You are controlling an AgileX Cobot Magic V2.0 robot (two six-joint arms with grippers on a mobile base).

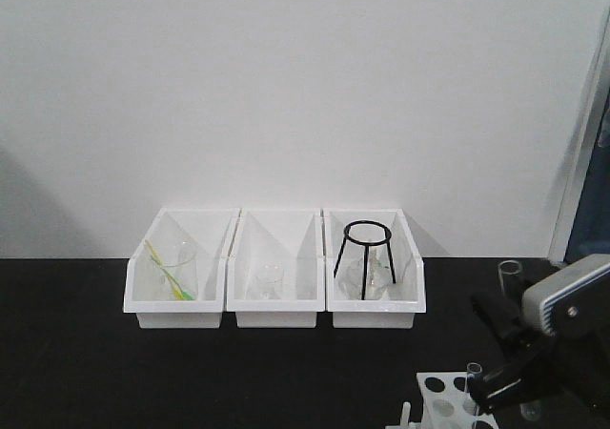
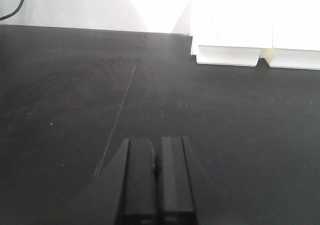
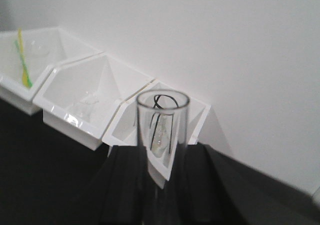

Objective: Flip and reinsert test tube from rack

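Pinching test tube (image 3: 163, 125) mouth-up in right pincer (image 3: 162, 157), lower right of front view, just above rack (image 1: 446, 398); can't tell if its base is clear of the holes. Left pincer (image 2: 157, 180) pressed together, empty, over worktop (image 2: 75, 85). Tube looks light, stiff, slick, fragile thin glass: hold mid-body, moderate squeeze, stay off the rim, or it slips during the flip.

My front view looks across the black matte surface (image 1: 191, 372) at three white plastic bins (image 1: 276, 316) by the wall, with my right tool (image 1: 503, 353) in its near corner. My left wrist view sits low behind my left tool (image 2: 156, 185), the bins far ahead and rightward. My right wrist view peers closely past a slim clear glass test tube (image 3: 162, 130) at the same bins.
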